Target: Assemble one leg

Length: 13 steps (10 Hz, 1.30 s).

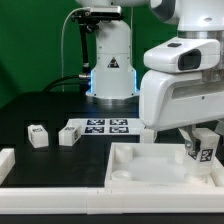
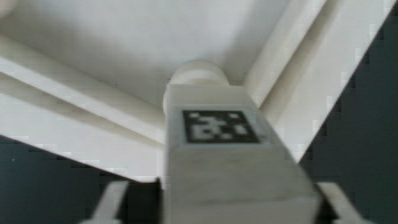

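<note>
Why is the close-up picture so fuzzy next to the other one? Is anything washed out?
Wrist view: the leg sits very near the lens, so it and its tag look soft; the white tray piece behind is pale, with only faint shadow lines. Exterior view: sharper and evenly lit, white parts bright against the dark table.

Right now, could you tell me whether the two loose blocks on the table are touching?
Apart. The exterior view shows dark table between the outer block and the block next to the marker board.
</note>
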Available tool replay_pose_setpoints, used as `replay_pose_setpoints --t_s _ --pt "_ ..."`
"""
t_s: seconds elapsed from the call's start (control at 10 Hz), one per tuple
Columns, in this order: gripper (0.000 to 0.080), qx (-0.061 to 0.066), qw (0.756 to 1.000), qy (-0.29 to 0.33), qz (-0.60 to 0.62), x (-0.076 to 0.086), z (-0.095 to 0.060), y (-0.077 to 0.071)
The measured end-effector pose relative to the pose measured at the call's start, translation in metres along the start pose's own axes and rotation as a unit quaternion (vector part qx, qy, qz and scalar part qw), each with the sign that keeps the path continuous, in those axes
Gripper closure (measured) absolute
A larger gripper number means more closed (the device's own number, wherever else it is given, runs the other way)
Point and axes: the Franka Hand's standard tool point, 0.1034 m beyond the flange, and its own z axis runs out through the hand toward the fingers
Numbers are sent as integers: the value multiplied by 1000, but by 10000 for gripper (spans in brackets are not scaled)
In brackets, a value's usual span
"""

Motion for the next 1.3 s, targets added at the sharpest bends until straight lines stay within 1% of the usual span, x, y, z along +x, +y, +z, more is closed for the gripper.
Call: replay_pose_setpoints --t_s 0.5,0.6,0.7,0.8,0.9,1.1,1.3 --pt "508 0 1000 0 24 0 0 0" --pt "508 1 998 1 56 0 0 0" --pt "508 4 989 13 151 1 0 0" --pt "508 6 975 19 221 1 1 -2" --pt "508 6 955 18 296 1 0 -2" --pt "508 5 914 17 406 0 1 0" --pt "508 -2 844 17 536 -2 2 2"
